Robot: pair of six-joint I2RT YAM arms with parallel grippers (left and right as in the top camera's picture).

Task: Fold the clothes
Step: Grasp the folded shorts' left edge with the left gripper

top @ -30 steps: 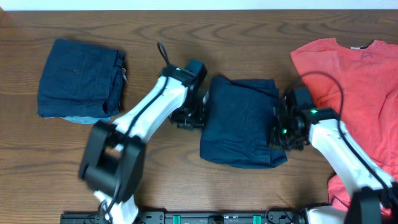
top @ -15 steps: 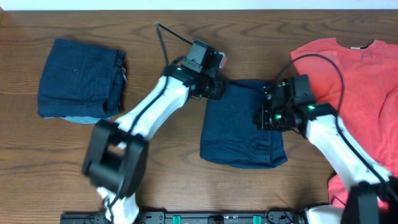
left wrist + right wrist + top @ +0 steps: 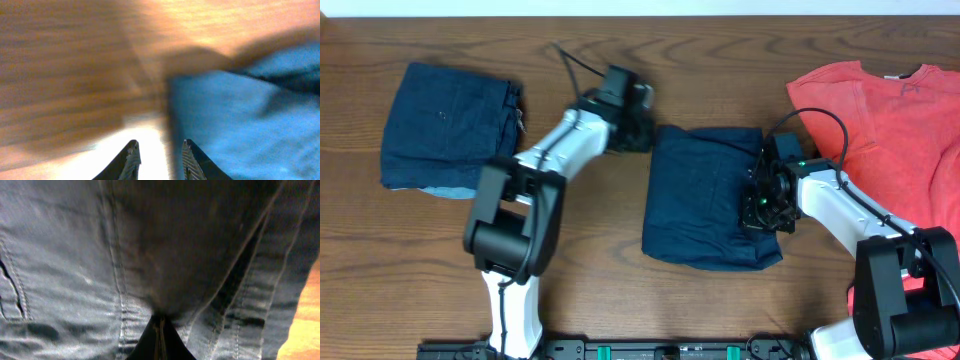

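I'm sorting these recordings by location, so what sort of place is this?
Probably a robotics lab's laundry-folding bench: a white left arm and right arm work at a wooden table, with folded navy shorts and a coral-red T-shirt laid out.

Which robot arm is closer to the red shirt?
Right. The right tool pinches the blue shorts at the edge nearest the red shirt. The left tool is by the shorts' far corner, farther away.

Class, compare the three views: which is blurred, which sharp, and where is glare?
Left wrist view: motion-blurred, table and navy shorts smeared, white glare by the left gripper. Right wrist view: sharp seams, dim. Overhead view: sharp, evenly lit.
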